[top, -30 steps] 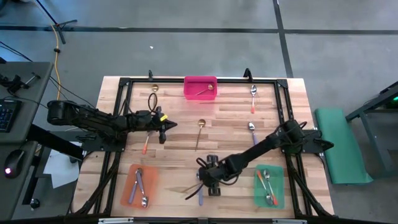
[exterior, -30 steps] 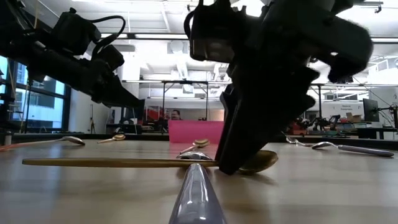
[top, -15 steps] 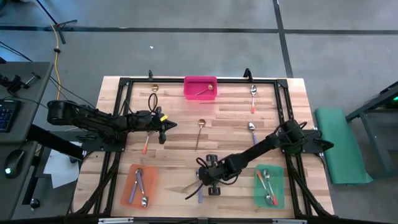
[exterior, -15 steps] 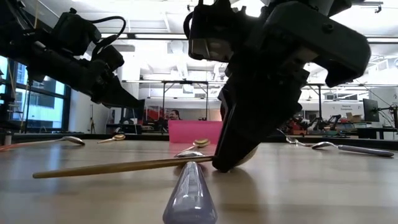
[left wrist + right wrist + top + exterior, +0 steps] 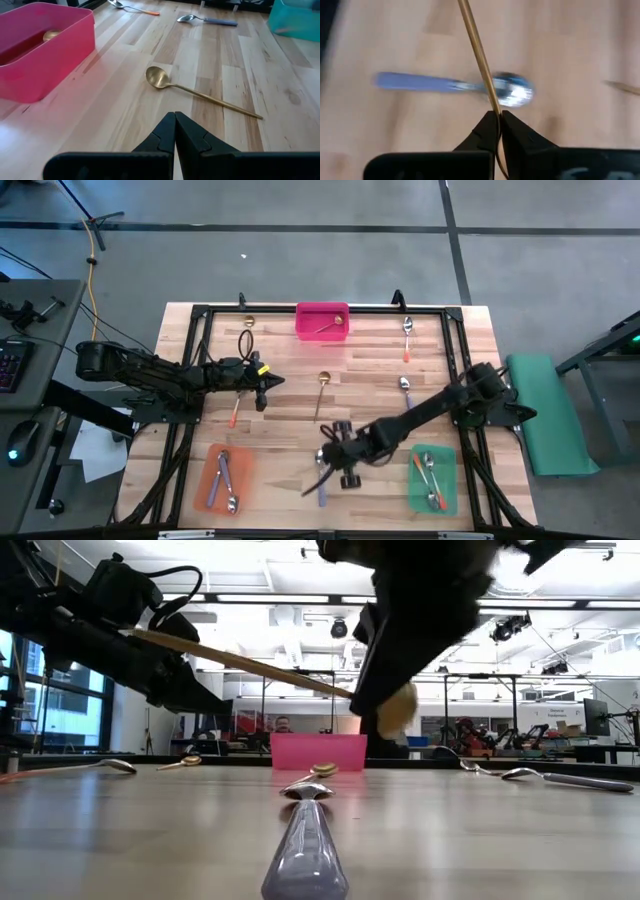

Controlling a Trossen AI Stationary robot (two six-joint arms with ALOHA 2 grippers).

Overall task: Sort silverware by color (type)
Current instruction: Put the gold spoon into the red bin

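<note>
Our right gripper [image 5: 495, 120] is pinching the gold spoon [image 5: 250, 662] near its bowel end — lifted clear above the blue-handled spoon [image 5: 305, 840]. Thin handle, long overhang — it could swivel or slip w/ a fast swing. Left gripper [image 5: 262, 385] pressed together, waiting mid-table.

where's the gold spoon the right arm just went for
The gold spoon is off the table, pinched in the right end effector near the table's front middle in the high view, tilted above the purple-handled spoon lying on the wood.

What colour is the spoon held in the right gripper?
Gold all over, spoon; clearest in the low view.
</note>
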